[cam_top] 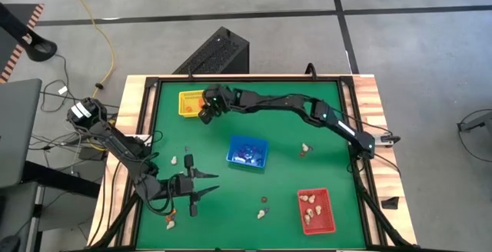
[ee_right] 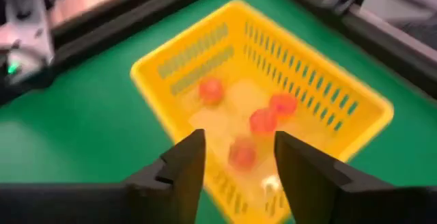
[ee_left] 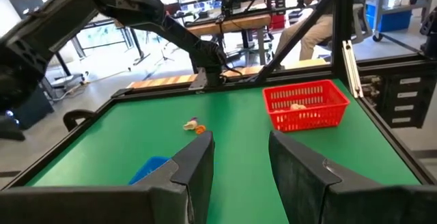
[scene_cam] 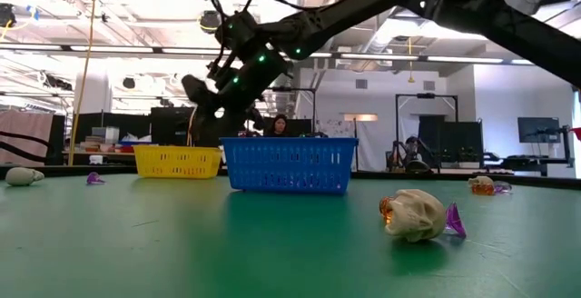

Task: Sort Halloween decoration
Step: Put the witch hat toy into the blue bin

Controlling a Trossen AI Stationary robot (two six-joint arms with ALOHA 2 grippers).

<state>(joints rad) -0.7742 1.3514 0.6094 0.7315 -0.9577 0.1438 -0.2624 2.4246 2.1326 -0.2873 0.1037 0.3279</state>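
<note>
Left end effector (cam_top: 201,185) waits high over the table (cam_top: 284,121) at about 8 o'clock, fingers apart and holding nothing; two trinkets lie close by it, one cream piece (cam_top: 174,160) just beyond its tips and another (cam_top: 170,220) near the table's front edge.

Right end effector (cam_top: 206,112) hangs over the yellow tray (cam_top: 189,103) at 11 o'clock. Its wrist view shows the fingers (ee_right: 183,161) spread with no trinket between them, and orange pieces (ee_right: 263,121) lying in the tray below. Judgement: the step in hand is the drop into this tray, and it looks complete or nearly so.

To finish well, the arm should lift straight up before swinging away, so the fingers do not catch the tray wall and drag it.

Blue tray (cam_top: 247,151) sits at centre with dark pieces in it. Loose trinkets remain at 3 o'clock (cam_top: 305,150) and at 6 o'clock (cam_top: 263,213). Red tray (cam_top: 317,210) at 5 o'clock holds cream pieces.

Judgement: sorting is partly done. The next pick should match colour to tray, and the nearer arm should take each piece to avoid crossing arms.
</note>
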